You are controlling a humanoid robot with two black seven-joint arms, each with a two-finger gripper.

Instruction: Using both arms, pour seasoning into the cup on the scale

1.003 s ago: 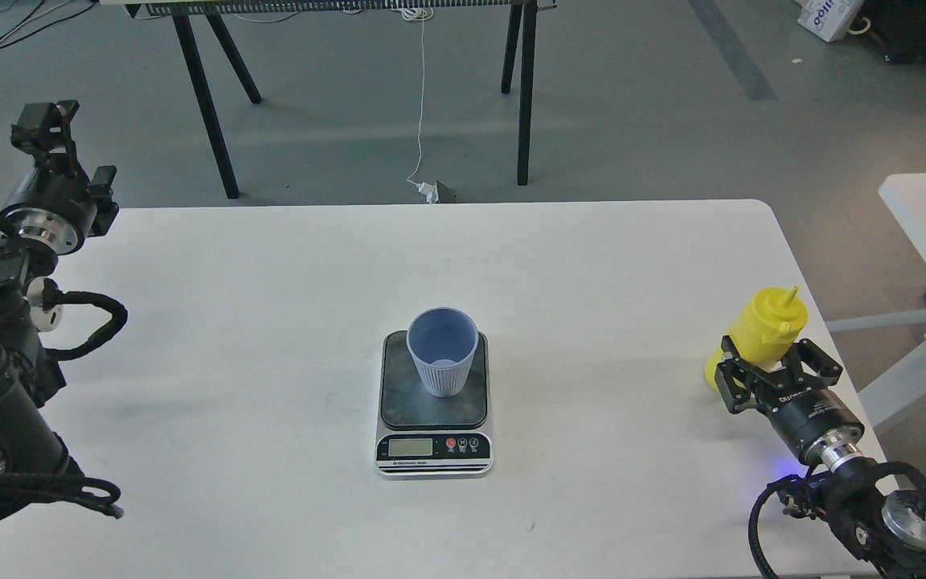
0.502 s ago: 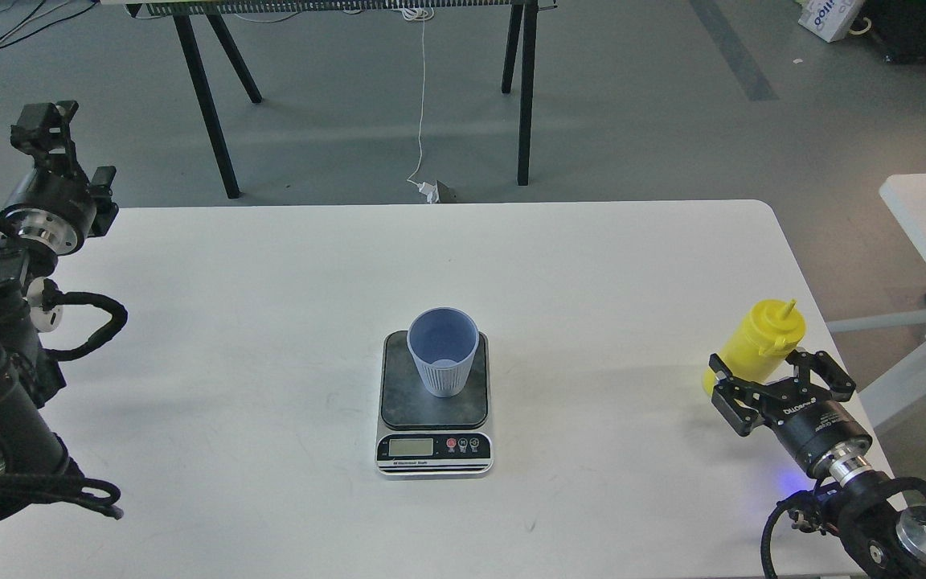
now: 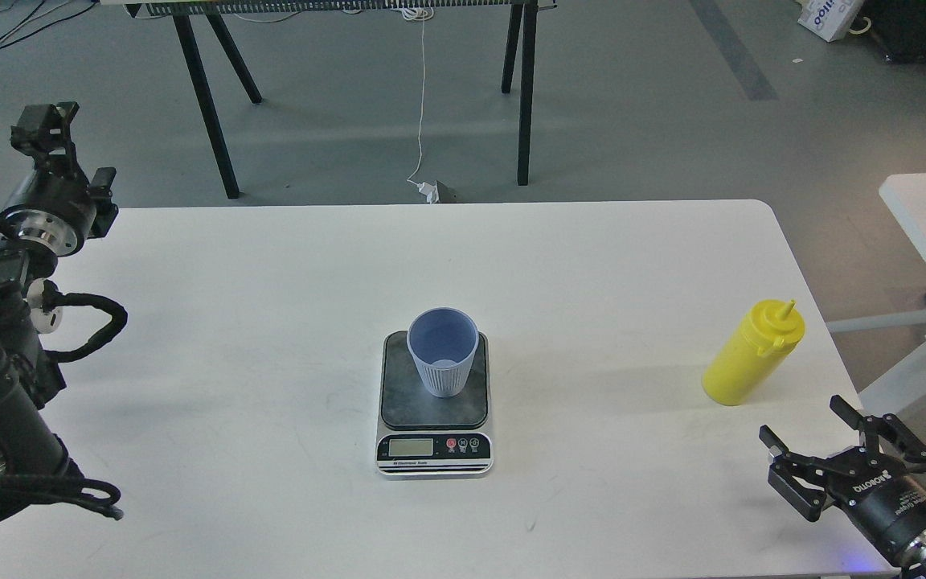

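In the head view, the yellow bottle [image 3: 752, 354] stands upright near the right edge of the white table [image 3: 270, 322], nozzle pointing up, its long axis vertical though it appears to lean in this view. The right gripper [image 3: 845, 444] sits at the near right corner, just below and to the right of the bottle, apart from it, with its fingers spread wide and nothing between them. The bottle therefore lies ahead of that gripper and slightly to its left, and the right arm is by far the nearer one. The left gripper [image 3: 49, 133] hangs beyond the far left corner of the table, well away from everything; it is too dark and end-on to tell whether it is open. The blue-grey cup [image 3: 442, 354] stands upright on the dark plate of the scale [image 3: 434, 410] at the table's centre, well apart from the bottle.

Compared with a second ago, the right gripper has let go of the bottle and drawn back toward the robot; the bottle now stands free. Cup, scale and left arm have not moved.
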